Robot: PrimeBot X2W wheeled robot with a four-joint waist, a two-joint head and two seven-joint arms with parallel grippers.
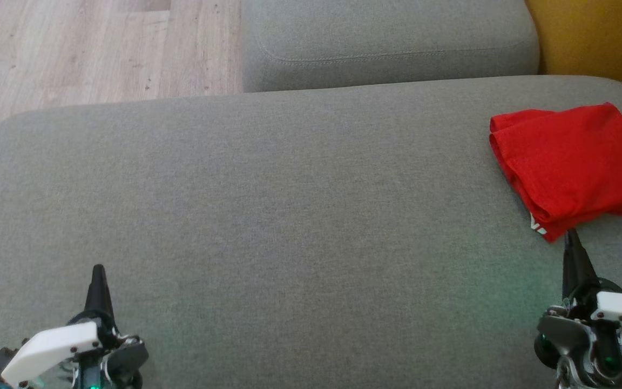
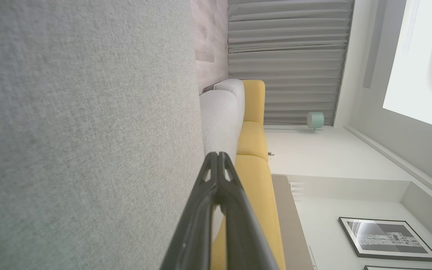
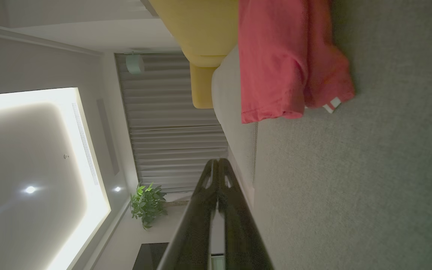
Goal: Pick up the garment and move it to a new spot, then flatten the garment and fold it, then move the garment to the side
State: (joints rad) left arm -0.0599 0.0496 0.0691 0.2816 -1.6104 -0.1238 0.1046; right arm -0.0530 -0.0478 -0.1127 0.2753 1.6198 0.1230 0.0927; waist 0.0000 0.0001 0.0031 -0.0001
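Closest, down low: left gripper (image 1: 97, 268) and right gripper (image 1: 570, 233), dark and pointy, over a big grey cushion (image 1: 289, 205).

Left gripper first. Squeezed shut all the way to the tips. Holds nothing. Points forward over bare grey cloth. Looks the same in the left wrist view, with grey cloth along one side.

Right gripper next. Squeezed shut too. Holds nothing. Points at the near corner of a red garment (image 1: 575, 162).

Now the garment. Folded into a flat, thick bundle. Lies on the grey cushion just ahead of the right fingertips, with a small strip of bare cloth in between in the right wrist view. Shows a little white tag (image 1: 538, 227) at the corner nearest those fingertips. Sits far off to the right of the left fingers, close to the cushion's rounded end.

Farther on, ahead of the gap between both grippers: a second grey cushion (image 1: 386, 43). Ahead of the left fingers, past the cushion edge: pale wood floor (image 1: 73, 48). Beyond the garment: a yellow sofa (image 1: 597, 38).

Farthest from the fingers, in the wrist views: long grey curtains (image 2: 287, 56), a framed picture (image 2: 386, 238), a green plant (image 3: 146, 204) and a bright ceiling light (image 3: 32, 150).
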